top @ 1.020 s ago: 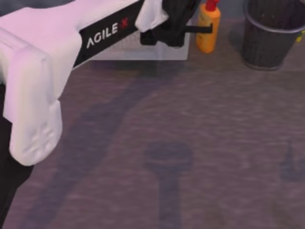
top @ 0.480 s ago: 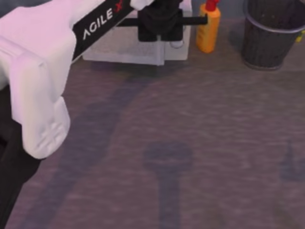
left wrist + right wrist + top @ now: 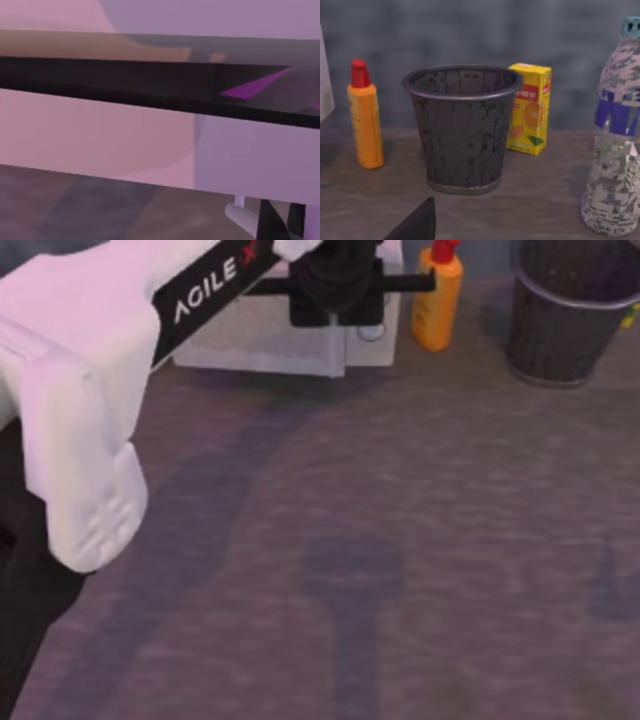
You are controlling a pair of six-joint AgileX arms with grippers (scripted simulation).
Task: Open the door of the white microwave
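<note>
The left arm's big white link (image 3: 80, 390) is reaching across the table's far left, its black gripper (image 3: 338, 290) hanging over the boxy white microwave (image 3: 270, 340) and its mesh-windowed door (image 3: 250, 338); whether the fingers are parted cannot be told. A dark solid-walled bin (image 3: 462, 127) is standing near an orange squeeze bottle (image 3: 365, 120)

Table (image 3: 450, 540): matt, wood-like grain, slightly rough. Microwave (image 3: 250, 345): smooth white casing, door (image 3: 260, 338) window speckled mesh. Bin (image 3: 462, 130): dark, mottled metal look, smooth rim. Orange bottle (image 3: 365, 125): smooth plastic. Juice carton (image 3: 530, 107): printed paper.
</note>
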